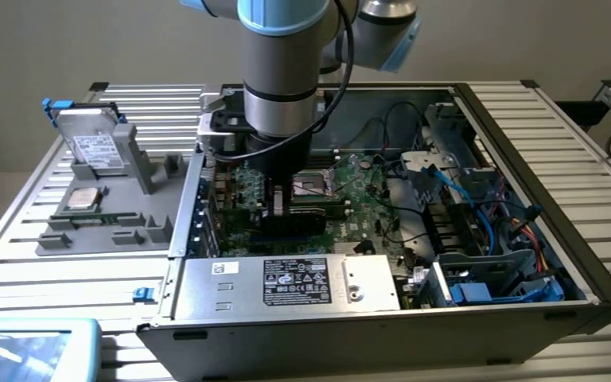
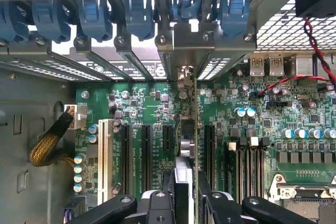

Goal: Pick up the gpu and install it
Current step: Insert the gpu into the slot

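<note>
The claw (image 2: pixel 185 203), clenched on the gpu (image 2: pixel 195 129), holds it upright, edge-on over the motherboard (image 2: pixel 142 103); keep it square to its slot and press evenly.

Green motherboard (image 2: pixel 157 108), blue latches (image 2: pixel 94 17) (black slots (image 2: pixel 147 150))

There was one arm (image 1: pixel 279 72) with one gripper (image 2: pixel 191 184), and one graphics card (image 2: pixel 195 124) stood edge-on between its two fingers (image 2: pixel 181 182). Beyond the fingertips ran six blue latches (image 2: pixel 139 17) (the end one was partly cut off). Beside the fingers lay one white slot (image 2: pixel 105 156) and three black slots (image 2: pixel 147 150). Well away from the fingers, outside the one case (image 1: pixel 518 119), one grey tray (image 1: pixel 125 239) carried one hard drive (image 1: pixel 95 143), one processor (image 1: pixel 83 199) and one memory stick (image 1: pixel 99 216).
</note>
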`<state>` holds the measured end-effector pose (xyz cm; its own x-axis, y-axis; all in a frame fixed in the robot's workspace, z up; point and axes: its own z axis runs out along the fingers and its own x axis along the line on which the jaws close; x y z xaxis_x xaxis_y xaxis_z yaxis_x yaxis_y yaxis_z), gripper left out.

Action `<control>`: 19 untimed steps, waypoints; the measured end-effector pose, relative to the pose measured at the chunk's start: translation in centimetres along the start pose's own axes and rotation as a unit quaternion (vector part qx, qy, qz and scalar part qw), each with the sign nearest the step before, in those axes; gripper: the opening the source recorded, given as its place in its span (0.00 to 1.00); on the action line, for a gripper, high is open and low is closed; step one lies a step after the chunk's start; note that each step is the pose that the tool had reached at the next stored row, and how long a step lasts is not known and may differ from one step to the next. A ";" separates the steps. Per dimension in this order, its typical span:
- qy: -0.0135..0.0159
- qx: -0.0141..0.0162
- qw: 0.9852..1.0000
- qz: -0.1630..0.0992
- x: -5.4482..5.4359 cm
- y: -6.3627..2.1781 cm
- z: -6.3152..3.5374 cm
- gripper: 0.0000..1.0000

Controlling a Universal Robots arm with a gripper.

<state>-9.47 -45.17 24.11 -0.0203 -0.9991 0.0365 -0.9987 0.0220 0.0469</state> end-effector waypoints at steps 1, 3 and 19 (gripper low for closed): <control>0.000 0.000 1.000 0.000 0.0 -0.01 0.00 0.28; 0.000 0.000 1.000 0.000 0.0 -0.01 0.00 0.28; -0.002 0.000 1.000 0.000 0.0 -0.17 -0.01 0.28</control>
<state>-9.30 -45.20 24.12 -0.0201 -0.9992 0.0332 -0.9987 0.0217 0.0470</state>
